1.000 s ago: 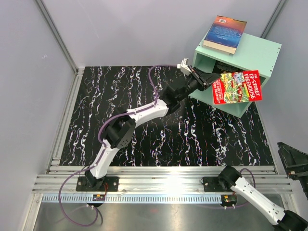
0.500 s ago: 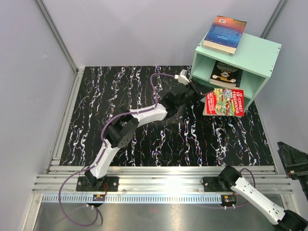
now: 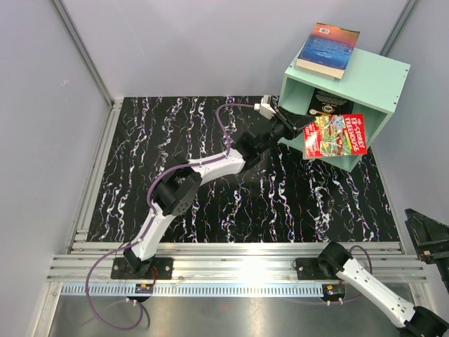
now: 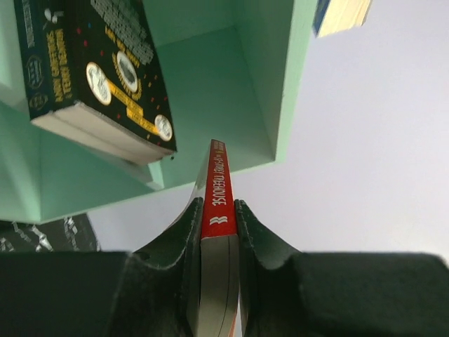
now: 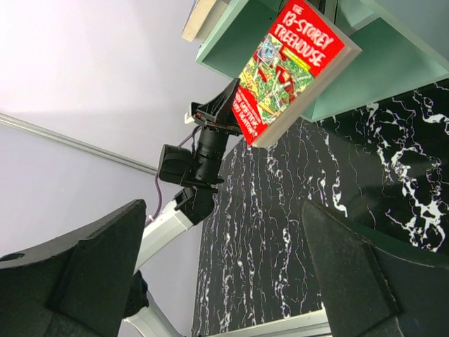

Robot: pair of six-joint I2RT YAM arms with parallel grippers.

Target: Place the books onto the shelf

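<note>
My left gripper [image 3: 298, 130] is shut on the red "13-Storey Treehouse" book [image 3: 335, 135] and holds it in the air just in front of the mint-green shelf [image 3: 375, 77]. In the left wrist view the red spine [image 4: 219, 200] is pinched between both fingers [image 4: 184, 239], pointing at the shelf's open front [image 4: 259, 91]. A black book with gold emblems [image 4: 98, 70] lies inside one compartment. The blue-orange sunset book [image 3: 327, 49] rests on the shelf's top. My right gripper [image 5: 224, 267] stands wide open, high at the table's near right, with nothing between its fingers.
The black marbled tabletop [image 3: 231, 196] spreads between the arm bases and the shelf. Grey walls enclose the back and sides. An aluminium rail [image 3: 231, 267] runs along the near edge. The left arm [image 3: 203, 168] stretches diagonally across the table.
The left gripper dropped the red book down and back from the shelf, then lifted it again towards the shelf front. The right arm has not moved.
</note>
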